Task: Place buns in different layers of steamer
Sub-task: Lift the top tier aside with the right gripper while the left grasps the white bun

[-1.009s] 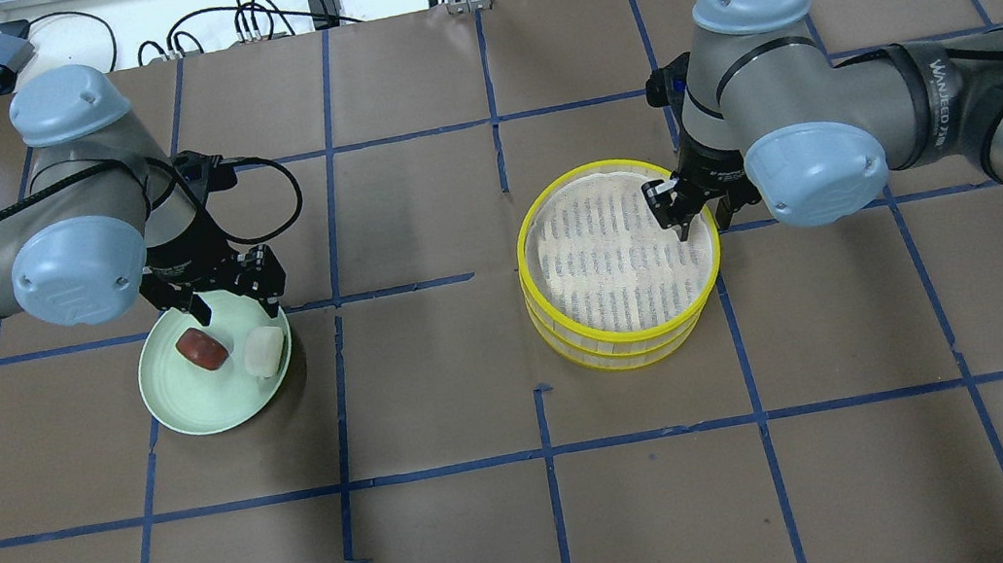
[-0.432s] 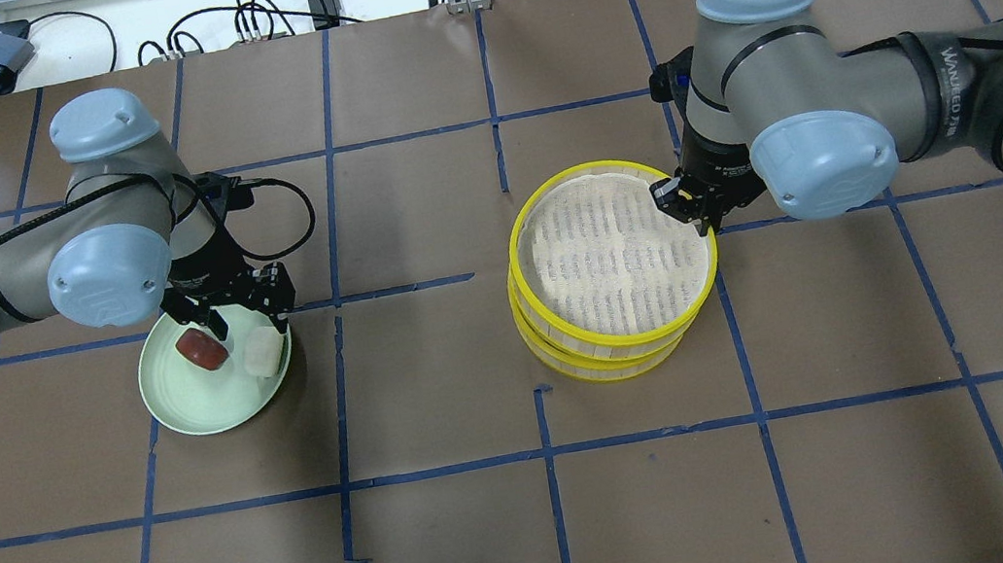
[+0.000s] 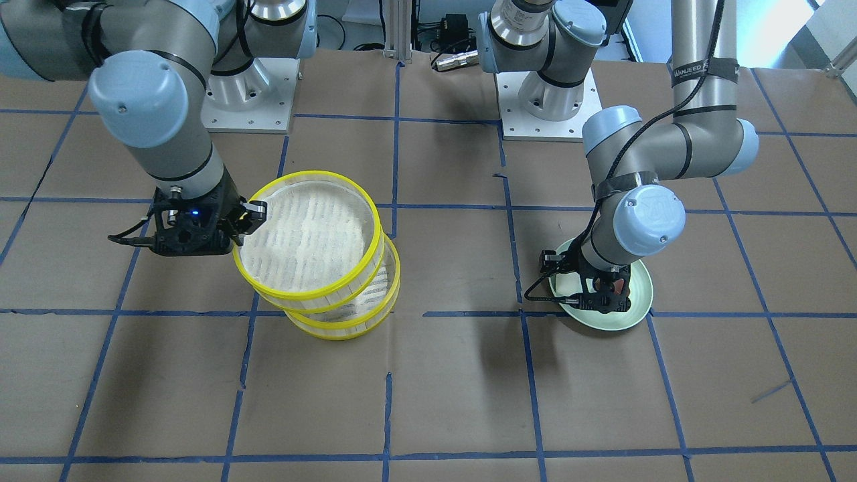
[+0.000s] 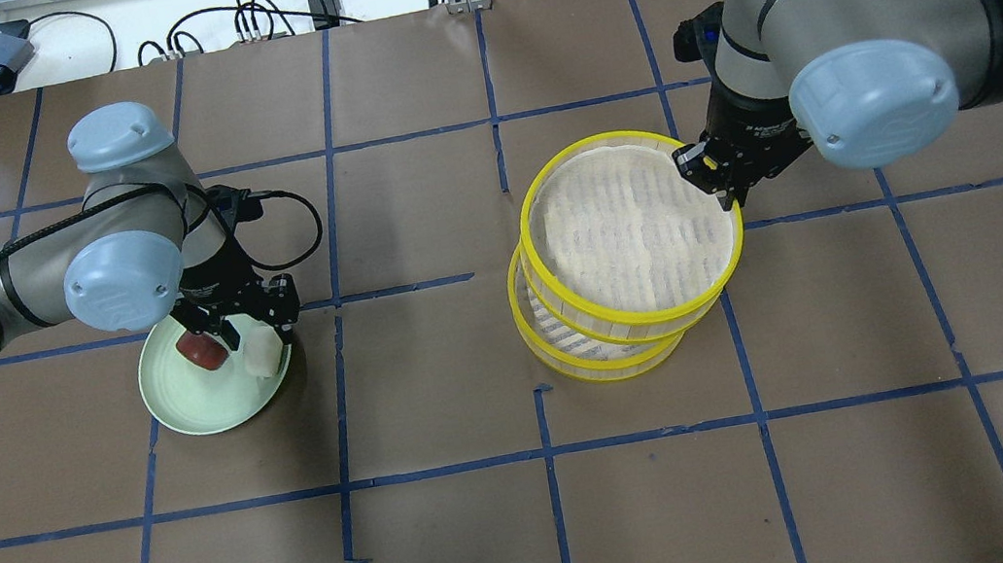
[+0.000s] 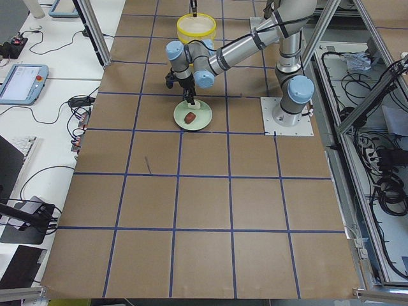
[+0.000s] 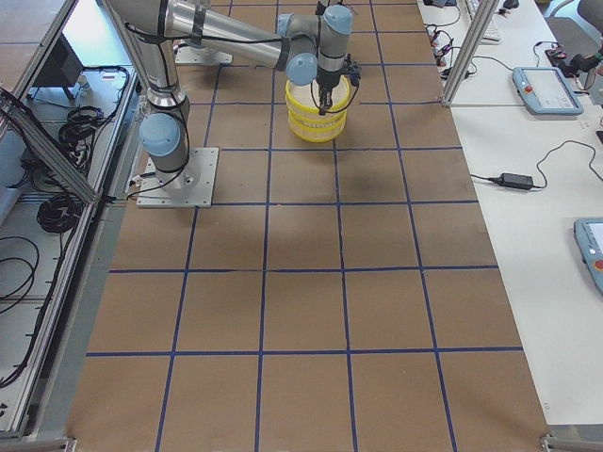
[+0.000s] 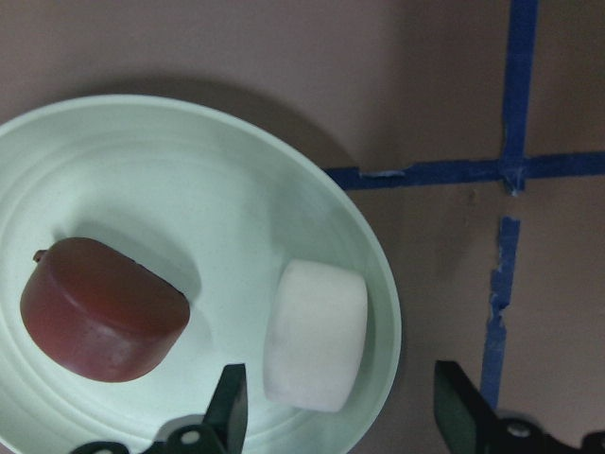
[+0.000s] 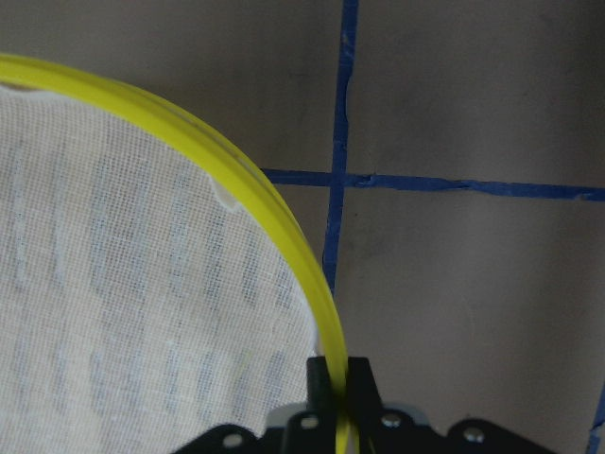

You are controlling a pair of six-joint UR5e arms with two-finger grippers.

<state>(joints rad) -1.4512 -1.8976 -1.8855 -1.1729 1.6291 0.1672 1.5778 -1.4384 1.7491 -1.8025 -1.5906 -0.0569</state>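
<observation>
Table: brown paper surface marked off by blue tape lines; positions below are read from the overhead view.
Plate: pale green, at the table's 9 o'clock side; carries the two food items listed next.
Reddish-brown bun: on the plate at 11 o'clock, not gripped.
White bun: on the plate near its rim at 2 o'clock, just beside the reddish-brown bun.
Left tool: low over the plate, jaws spread wide, holding nothing. In the wrist view one finger stands on either side of the white bun, neither touching it.
Lower tier: resting on the table, empty; a crescent of its floor is exposed at 7 o'clock.
Top tier: empty, raised and tilted, offset toward 1 o'clock. Whether its low edge touches the lower tier cannot be told.
Right tool: clamped on the top tier's yellow rim at 2 o'clock.
Done: top tier gripped and partly clear; white bun bracketed.
Left: by judgement, nearly everything. Neither bun is in a tier yet, and restacking follows.
</observation>
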